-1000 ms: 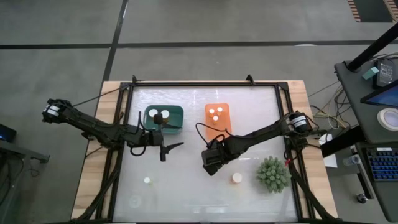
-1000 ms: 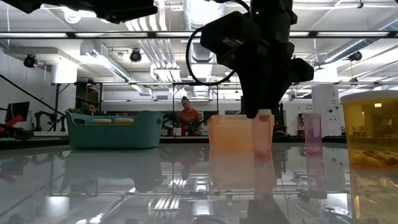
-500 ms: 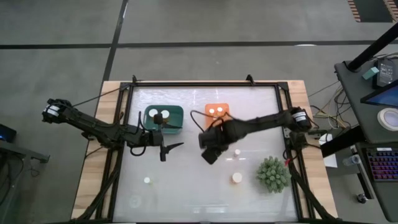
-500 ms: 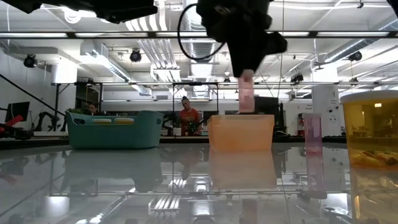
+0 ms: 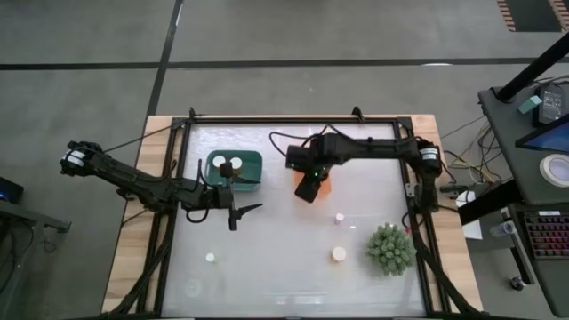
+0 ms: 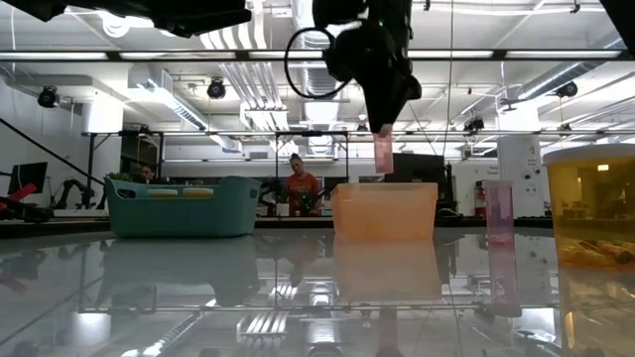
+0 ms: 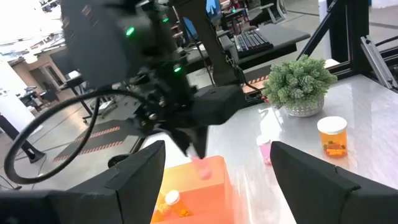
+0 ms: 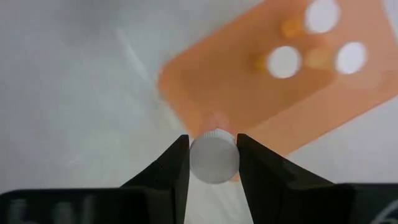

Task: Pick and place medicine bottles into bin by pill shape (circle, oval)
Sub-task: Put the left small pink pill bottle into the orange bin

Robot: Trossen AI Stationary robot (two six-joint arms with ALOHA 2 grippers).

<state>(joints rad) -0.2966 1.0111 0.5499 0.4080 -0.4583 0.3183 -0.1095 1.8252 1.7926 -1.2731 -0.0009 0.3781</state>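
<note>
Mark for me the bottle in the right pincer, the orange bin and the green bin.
held bottle [image 8: 213,157]: right wrist view, on its white cap.
orange bin [image 6: 385,210]: low view, on its front wall.
green bin [image 5: 253,160]: high view, on its right rim.

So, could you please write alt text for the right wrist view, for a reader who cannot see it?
The right gripper holds a white-capped bottle between its two dark fingers, above the near edge of an orange bin. Three more white caps show inside the bin, which sits on a pale table.
</note>
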